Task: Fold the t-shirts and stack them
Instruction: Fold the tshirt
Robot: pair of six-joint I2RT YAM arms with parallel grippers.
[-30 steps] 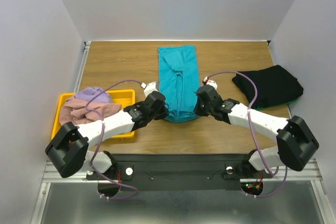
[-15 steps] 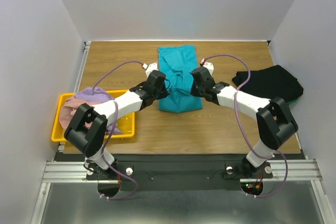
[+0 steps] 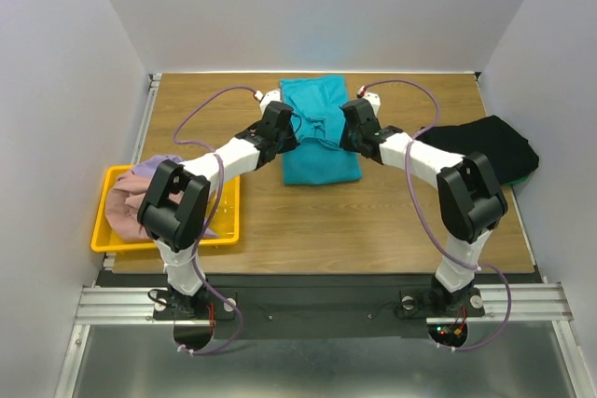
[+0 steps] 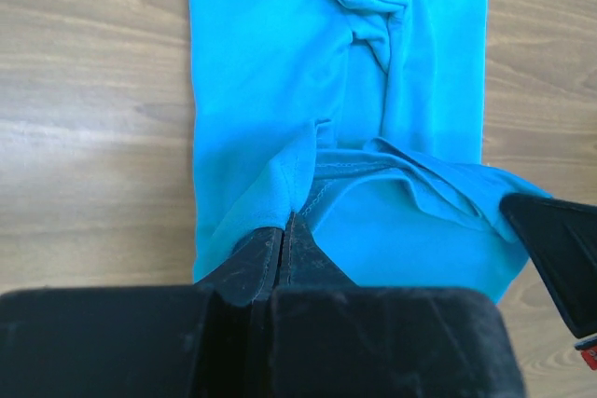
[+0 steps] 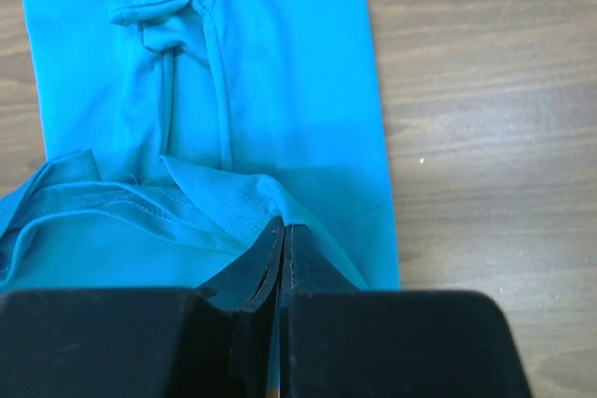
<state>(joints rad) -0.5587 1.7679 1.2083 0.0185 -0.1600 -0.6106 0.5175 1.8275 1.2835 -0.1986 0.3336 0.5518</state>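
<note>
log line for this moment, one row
phase: mid-fold; left tool: shut on teal t-shirt hem; right tool: shut on same hem; black t-shirt: folded, table right; yellow tray: pink t-shirt heaped

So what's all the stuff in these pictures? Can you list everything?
teal t-shirt: 1, teal, middle of the table, toward the far edge
black t-shirt: 1, black, table's right side
green cloth: 1, green, edge peeking from under the black t-shirt
pink t-shirt: 1, dusty pink, bunched in the tray
lavender t-shirt: 1, lavender, in the tray too
tray: 1, yellow, table's left side
table: 1, brown wood
left arm: 1, white and black, jaws shut on the teal t-shirt
right arm: 1, same colours, jaws shut on it too
</note>
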